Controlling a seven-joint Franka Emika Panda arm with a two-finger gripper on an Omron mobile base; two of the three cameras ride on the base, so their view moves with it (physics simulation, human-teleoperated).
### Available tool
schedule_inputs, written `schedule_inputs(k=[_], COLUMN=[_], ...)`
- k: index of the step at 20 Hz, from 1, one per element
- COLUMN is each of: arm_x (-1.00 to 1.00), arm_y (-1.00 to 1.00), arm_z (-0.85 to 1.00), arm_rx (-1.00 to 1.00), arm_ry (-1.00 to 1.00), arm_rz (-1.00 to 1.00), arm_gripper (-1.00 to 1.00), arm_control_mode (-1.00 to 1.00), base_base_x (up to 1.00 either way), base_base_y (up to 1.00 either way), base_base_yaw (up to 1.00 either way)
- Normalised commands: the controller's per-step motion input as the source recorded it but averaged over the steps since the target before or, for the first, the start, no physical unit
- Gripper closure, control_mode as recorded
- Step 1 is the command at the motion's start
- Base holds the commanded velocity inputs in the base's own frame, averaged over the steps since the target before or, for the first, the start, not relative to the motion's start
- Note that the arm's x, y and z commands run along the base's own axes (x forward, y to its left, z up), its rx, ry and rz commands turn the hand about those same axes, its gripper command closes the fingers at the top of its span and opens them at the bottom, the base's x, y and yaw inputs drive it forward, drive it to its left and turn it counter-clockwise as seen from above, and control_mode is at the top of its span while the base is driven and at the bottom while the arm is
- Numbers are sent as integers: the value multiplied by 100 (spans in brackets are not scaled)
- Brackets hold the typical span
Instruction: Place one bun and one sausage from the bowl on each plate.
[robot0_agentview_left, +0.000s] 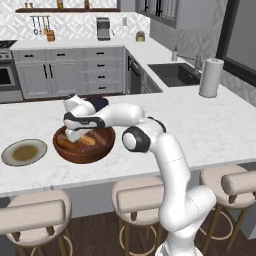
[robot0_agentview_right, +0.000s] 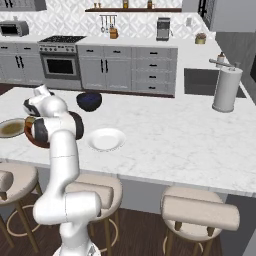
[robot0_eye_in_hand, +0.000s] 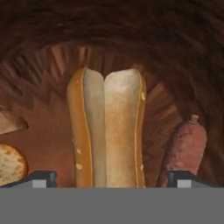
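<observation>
The gripper (robot0_eye_in_hand: 109, 177) is seen spread to its full width with nothing held, lowered into the bowl (robot0_agentview_left: 84, 152), its two dark fingertips (robot0_eye_in_hand: 40, 178) standing on either side of a split bun (robot0_eye_in_hand: 107, 131). The bun lies directly ahead of the gripper, lengthwise along the line of sight, so that the jaws straddle its narrow width; contact with it cannot be confirmed. It is judged to be light and soft, easily crushed or torn along its slit, so a gentle closure across the two crusted flanks near mid-length would be favoured, with the cut faces pressed together. Just beside the bun, off the right fingertip, a sausage (robot0_eye_in_hand: 186, 146) rests against the bowl's inner wall; it is expected to be firmer, smooth and rounded, liable to roll. Off the left fingertip, parts of a second bun (robot0_eye_in_hand: 11, 162) are visible. Farther out, beyond the bowl, the olive-centred plate (robot0_agentview_left: 24, 152) and the white plate (robot0_agentview_right: 105, 139) lie on the counter (robot0_agentview_right: 165, 135), neither carrying food.
</observation>
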Motion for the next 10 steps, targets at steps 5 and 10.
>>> schedule_inputs(k=[5,10], arm_x=[-59,-23], arm_y=[-94,-30], arm_z=[-100,-100], arm_rx=[30,4], arm_ry=[-3,-3], arm_rz=[-13,-5], arm_gripper=[-100,-100], arm_control_mode=[-100,-100], base_base_x=[0,0], base_base_y=[0,0], base_base_yaw=[0,0])
